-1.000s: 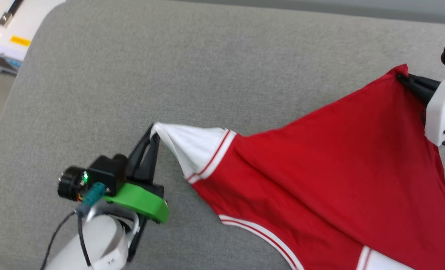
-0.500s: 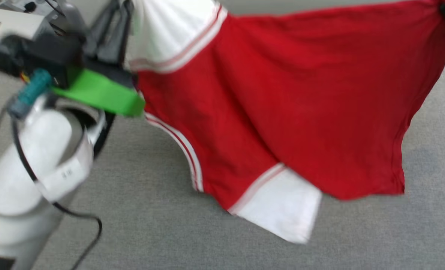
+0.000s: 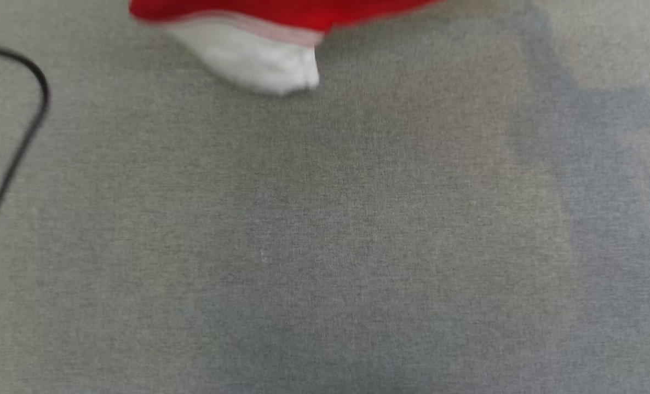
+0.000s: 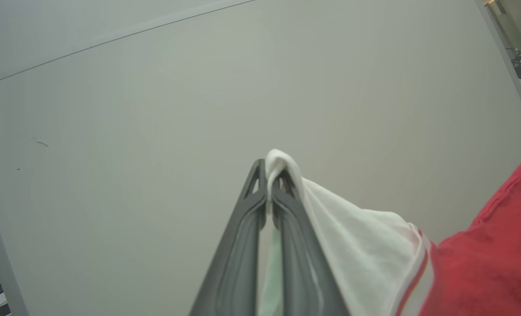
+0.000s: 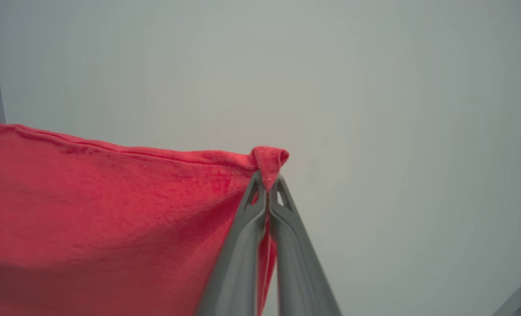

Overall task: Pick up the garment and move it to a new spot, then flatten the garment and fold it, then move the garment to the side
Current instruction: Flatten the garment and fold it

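Red garment with white sleeves is hanging spread out, being pinched at one white sleeve tip and one red corner; its other sleeve is dangling at the top edge, a little left of the middle.

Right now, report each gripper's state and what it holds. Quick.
Left gripper: shut on the garment, pinching its white sleeve.
Right gripper: shut on the garment, pinching a red corner.
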Motion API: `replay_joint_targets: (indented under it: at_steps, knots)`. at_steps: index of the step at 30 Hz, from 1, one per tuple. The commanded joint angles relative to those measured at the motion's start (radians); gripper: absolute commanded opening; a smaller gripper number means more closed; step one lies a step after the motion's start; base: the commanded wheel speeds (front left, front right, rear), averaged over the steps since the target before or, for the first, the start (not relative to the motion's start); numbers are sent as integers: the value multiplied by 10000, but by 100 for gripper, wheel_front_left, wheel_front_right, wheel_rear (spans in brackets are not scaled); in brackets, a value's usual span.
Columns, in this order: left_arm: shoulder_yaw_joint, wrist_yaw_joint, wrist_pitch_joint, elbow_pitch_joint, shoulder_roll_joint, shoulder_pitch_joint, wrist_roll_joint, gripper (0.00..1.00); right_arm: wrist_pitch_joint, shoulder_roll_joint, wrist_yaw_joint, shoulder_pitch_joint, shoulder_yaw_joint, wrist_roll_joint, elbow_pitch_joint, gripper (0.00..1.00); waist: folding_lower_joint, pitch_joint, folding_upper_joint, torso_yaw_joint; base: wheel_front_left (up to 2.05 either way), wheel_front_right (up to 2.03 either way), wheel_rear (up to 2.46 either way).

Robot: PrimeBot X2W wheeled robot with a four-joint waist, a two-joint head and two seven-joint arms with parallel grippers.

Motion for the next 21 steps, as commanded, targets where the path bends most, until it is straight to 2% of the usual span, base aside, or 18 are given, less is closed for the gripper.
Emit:
replay_joint_targets:
  at_steps: [1, 7, 11, 15, 21]
  knots:
    - [5, -113, -15, 406, -81, -726, 119, 0, 8, 116, -7, -678, 27, -234, 267, 0, -2, 925, -1, -179, 0, 0, 0]
    - [-35, -419, -327, 2126, -326, -3053, 246, 0, -392, 406, -7, -2999, 552, -932, 1566, 0, -2, 1458, -1, -262, 0, 0, 0]
    - [-210, -534, -684, 2979, -383, -3813, 310, 0, -768, 579, -7, -3928, 1075, -1035, 2381, 0, -2, 1740, -1, -254, 0, 0, 0]
    - [-421, -598, -1072, 3681, -417, -3738, 229, 0, -1243, 726, -7, -4050, 1708, -787, 3065, 0, -2, 1904, -1, -208, 0, 0, 0]
    - [-605, -655, -1713, 4141, -256, -2447, -204, 0, -2027, 990, -7, -2813, 2549, 123, 3749, 0, -2, 1801, -1, -309, 0, 0, 0]
